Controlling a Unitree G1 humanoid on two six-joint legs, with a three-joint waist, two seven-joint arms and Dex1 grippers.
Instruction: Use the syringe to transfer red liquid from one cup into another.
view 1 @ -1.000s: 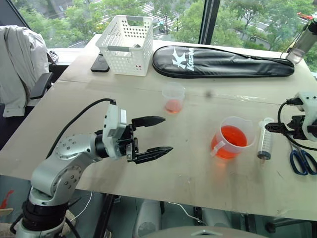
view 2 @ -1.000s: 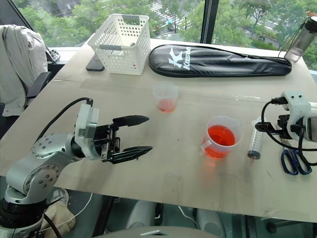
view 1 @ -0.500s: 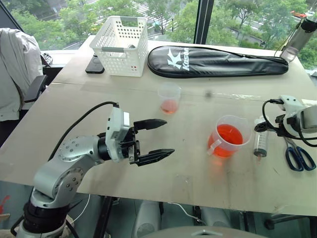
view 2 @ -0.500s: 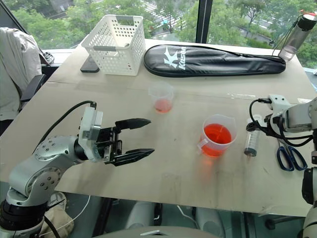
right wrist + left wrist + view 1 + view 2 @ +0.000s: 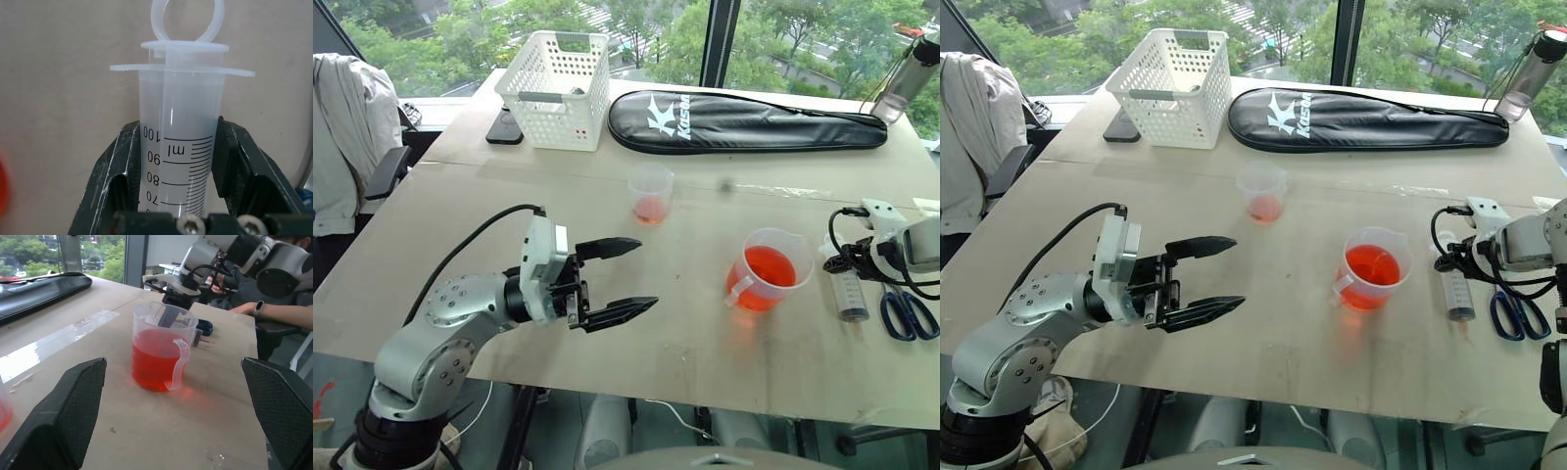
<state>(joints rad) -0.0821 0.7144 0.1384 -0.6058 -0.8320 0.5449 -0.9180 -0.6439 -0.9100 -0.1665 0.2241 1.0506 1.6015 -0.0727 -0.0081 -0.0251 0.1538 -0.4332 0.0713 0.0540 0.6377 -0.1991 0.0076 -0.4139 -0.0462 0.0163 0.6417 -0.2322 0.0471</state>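
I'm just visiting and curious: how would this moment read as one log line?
right tool: shut on syringe, lying on table | left tool: open, holding nothing | measuring cup: red liquid inside

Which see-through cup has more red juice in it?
The measuring cup, the wide one with a handle, near the syringe. Its red liquid fills it well up, while the small tumbler has only a little at the bottom.

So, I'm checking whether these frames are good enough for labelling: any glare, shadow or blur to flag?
Left eye view: daylight from the windows, with a glossy strip of tape glaring on the table. Left wrist view: the same strip shines white, the measuring cup is sharp, the person behind it soft. Right wrist view: the syringe markings read clearly, and a red blur sits at one edge.
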